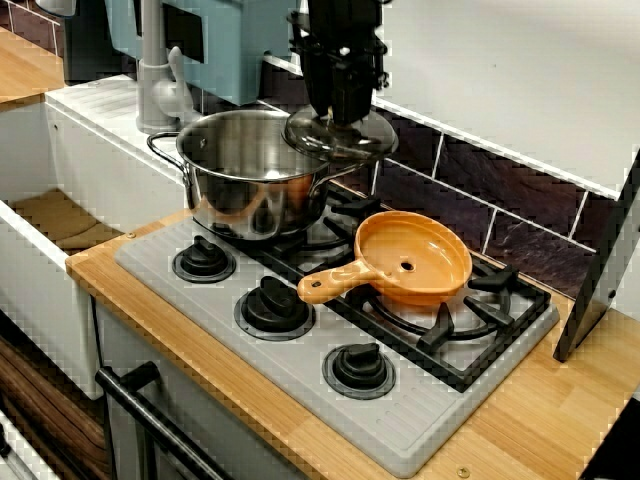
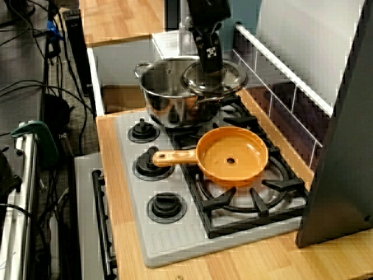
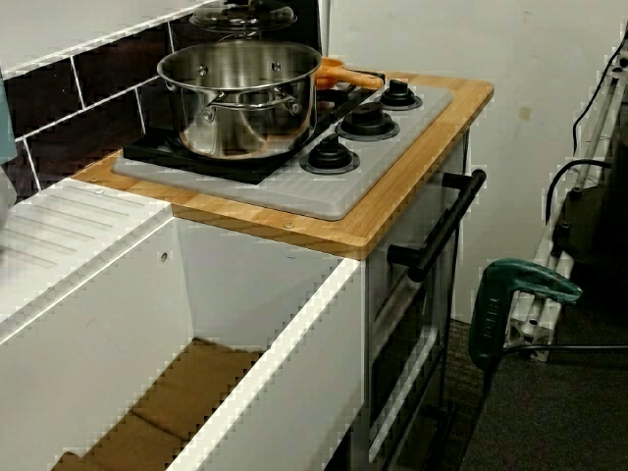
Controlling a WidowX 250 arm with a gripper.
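Observation:
In the front view my black gripper (image 1: 340,108) comes down onto the middle of a glass lid (image 1: 345,138) and is shut on its knob, which the fingers hide. The lid hangs level over the far right rim of a steel pot (image 1: 250,175) on the back left burner; I cannot tell whether it touches the rim. The view from the stove's right end shows the gripper (image 2: 211,61), lid (image 2: 214,80) and pot (image 2: 166,93) the same way. From the sink side, the lid (image 3: 243,16) sits higher than the open pot (image 3: 240,93).
An orange pan (image 1: 412,258) lies on the right burner, handle toward the knobs (image 1: 274,305). A grey faucet (image 1: 155,80) and a white sink (image 3: 147,324) stand left of the stove. A dark panel (image 2: 344,146) leans at the right end. Tiled wall behind.

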